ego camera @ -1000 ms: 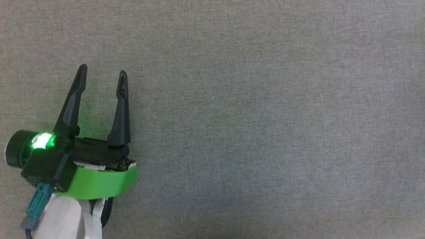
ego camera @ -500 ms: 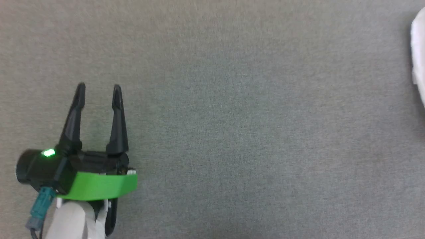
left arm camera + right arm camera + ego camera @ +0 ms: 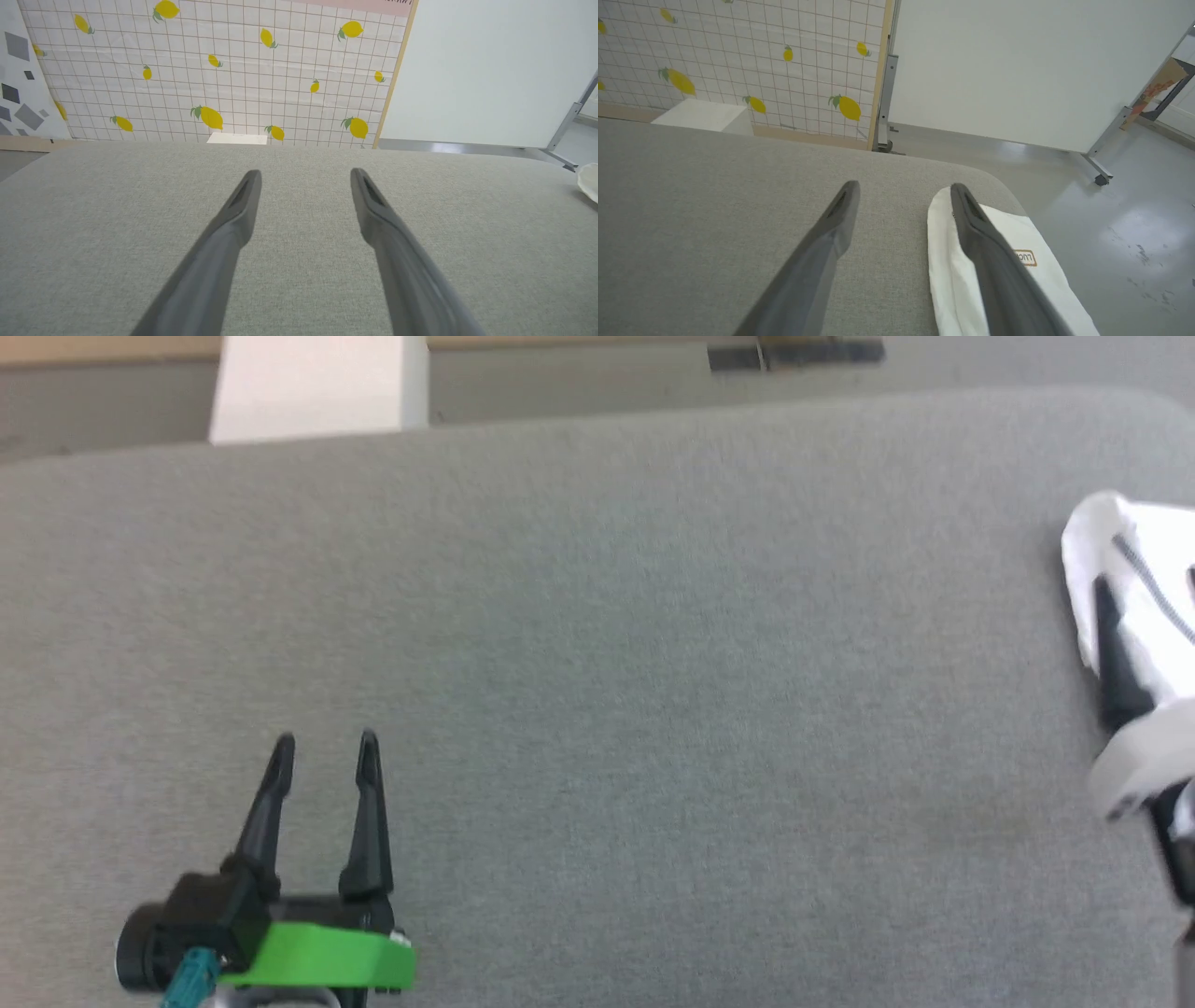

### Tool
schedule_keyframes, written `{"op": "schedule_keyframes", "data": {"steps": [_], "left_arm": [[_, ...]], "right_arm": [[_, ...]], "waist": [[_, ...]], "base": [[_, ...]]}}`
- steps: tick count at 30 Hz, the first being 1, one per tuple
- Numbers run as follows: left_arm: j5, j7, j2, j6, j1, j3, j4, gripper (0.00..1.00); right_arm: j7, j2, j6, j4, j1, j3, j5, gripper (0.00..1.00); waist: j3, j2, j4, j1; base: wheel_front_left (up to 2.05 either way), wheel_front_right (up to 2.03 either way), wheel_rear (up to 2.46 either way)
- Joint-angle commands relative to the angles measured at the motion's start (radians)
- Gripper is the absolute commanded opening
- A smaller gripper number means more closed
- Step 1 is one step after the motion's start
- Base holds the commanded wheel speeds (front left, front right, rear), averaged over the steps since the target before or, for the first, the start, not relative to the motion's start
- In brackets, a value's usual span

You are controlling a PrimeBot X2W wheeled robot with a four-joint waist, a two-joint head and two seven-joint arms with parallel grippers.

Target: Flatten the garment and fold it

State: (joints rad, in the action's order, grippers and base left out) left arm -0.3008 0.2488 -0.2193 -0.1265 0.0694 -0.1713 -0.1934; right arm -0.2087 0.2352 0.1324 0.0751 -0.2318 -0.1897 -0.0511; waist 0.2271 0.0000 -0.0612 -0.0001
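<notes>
The garment [image 3: 952, 270] is a white folded bundle with a small printed tag [image 3: 1024, 256], lying near the far right corner of the grey table [image 3: 714, 196]. My right gripper [image 3: 903, 189] stands open above it, its right finger over the cloth and its left finger over bare table. In the head view the garment [image 3: 1144, 569] shows dark zigzag stitching at the right edge, with one of the right gripper's fingers [image 3: 1111, 653] across it. My left gripper [image 3: 325, 747] is open over bare table at the lower left, nothing between its fingers [image 3: 233, 224]. A sliver of the garment [image 3: 589, 182] shows at the left wrist view's right edge.
A rigid white box [image 3: 317, 383] stands on the floor beyond the table's far edge [image 3: 597, 411]. Behind it hangs a lemon-patterned screen [image 3: 210, 70] and a white panel on a wheeled frame [image 3: 1017, 70]. The table's rounded corner [image 3: 971, 172] lies just past the garment.
The head camera has tilted up, so the table's far edge, the box, the garment and the right gripper have come into view. The left gripper stays open.
</notes>
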Motion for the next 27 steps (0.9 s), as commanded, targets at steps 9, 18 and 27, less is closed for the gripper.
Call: {"op": "schedule_keyframes", "data": {"steps": [9,18,27], "left_arm": [[-0.006,-0.015,0.006,-0.023,0.093,-0.022,0.019,1.0],[-0.002,-0.01,0.014,-0.011,0.124,-0.061,0.061,1.0],[0.002,0.002,0.021,-0.01,0.117,-0.064,0.097,1.0]], "right_arm": [[0.131,-0.151,-0.002,0.096,0.22,0.062,0.085,1.0],[0.238,-0.184,-0.002,0.038,0.352,0.068,0.062,1.0],[0.284,-0.185,-0.002,-0.013,0.367,0.062,0.008,1.0]], "waist": [[-0.185,0.0,0.089,0.0001],[-0.211,0.0,0.106,0.0001],[-0.199,0.0,0.095,0.0001]], "base": [[0.0,0.0,0.0],[0.0,0.0,0.0],[0.0,0.0,0.0]]}}
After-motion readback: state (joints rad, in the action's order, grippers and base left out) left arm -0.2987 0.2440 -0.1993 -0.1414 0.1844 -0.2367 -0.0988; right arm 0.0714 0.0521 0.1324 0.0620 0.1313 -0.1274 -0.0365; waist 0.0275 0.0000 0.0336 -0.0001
